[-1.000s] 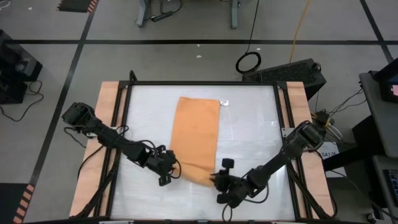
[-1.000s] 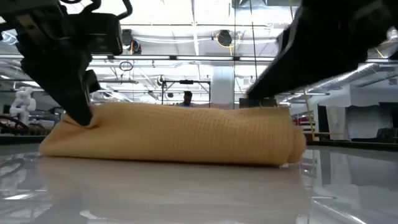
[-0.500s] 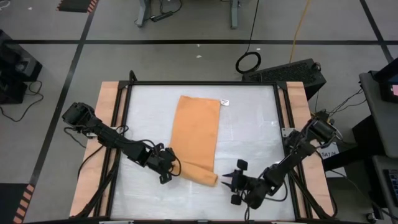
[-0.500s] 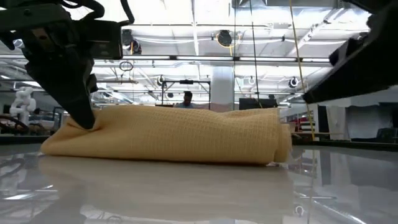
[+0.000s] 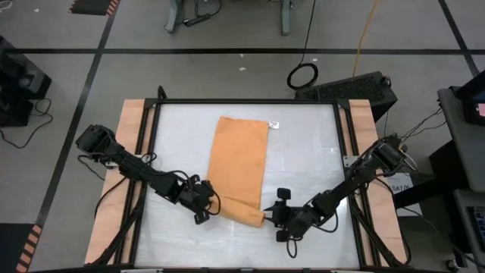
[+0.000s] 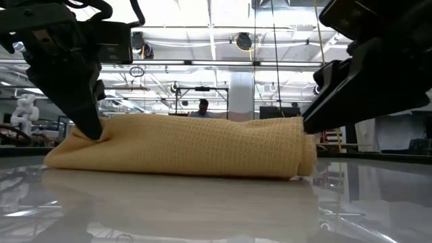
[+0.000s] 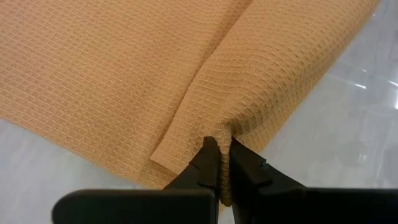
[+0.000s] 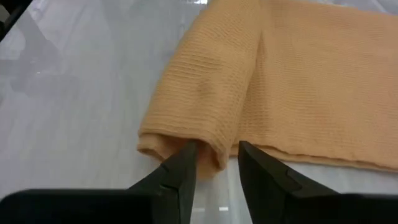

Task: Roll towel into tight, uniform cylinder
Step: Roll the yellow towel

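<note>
A black cable coil point(image 5: 303, 75) lies on the floor beside a dark keyboard-like case point(image 5: 351, 86).

Robotics lab/workshop: taped floor point(image 5: 61, 83), ceiling ducts & pipes point(image 6: 202, 47), equipment case point(image 5: 352, 87), cables.

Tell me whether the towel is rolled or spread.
Partly rolled: the towel has a short roll at its near end; the rest lies flat on the table.
</note>
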`<action>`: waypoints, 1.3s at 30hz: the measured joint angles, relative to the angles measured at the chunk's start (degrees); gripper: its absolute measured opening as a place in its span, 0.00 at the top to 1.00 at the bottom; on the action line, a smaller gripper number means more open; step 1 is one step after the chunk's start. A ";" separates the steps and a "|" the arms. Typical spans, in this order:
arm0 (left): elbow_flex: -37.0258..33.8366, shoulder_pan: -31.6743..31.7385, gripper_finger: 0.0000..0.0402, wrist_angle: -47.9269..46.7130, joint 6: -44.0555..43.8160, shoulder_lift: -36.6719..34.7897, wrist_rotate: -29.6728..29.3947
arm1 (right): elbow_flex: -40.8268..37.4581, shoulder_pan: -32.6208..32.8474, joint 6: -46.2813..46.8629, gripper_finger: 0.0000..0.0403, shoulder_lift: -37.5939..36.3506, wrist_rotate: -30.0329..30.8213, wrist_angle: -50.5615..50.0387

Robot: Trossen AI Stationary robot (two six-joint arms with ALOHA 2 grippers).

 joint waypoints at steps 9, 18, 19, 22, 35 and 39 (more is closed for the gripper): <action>0.00 0.00 0.96 0.11 -0.40 0.00 0.01 | 0.00 -2.98 -4.33 0.93 0.00 -4.47 0.04; 0.46 -2.88 0.96 4.10 -2.82 -1.76 2.12 | 0.11 -5.69 -11.37 0.99 0.00 -2.84 4.41; 0.46 -3.53 0.96 3.69 -3.21 -2.35 2.05 | 0.11 -6.06 -11.36 0.99 0.02 -3.19 4.06; 0.48 -5.27 0.96 2.97 -5.52 -2.87 -0.49 | 0.11 -7.30 -10.05 1.00 0.02 -4.36 1.66; -0.28 -4.97 0.96 -4.53 -12.52 -2.84 -6.05 | 0.11 -9.93 -8.39 0.97 0.02 -7.38 0.18; -0.28 -3.90 0.96 -4.59 -13.96 -2.84 -5.80 | 0.09 -9.25 -8.36 0.89 -0.25 -3.90 -0.49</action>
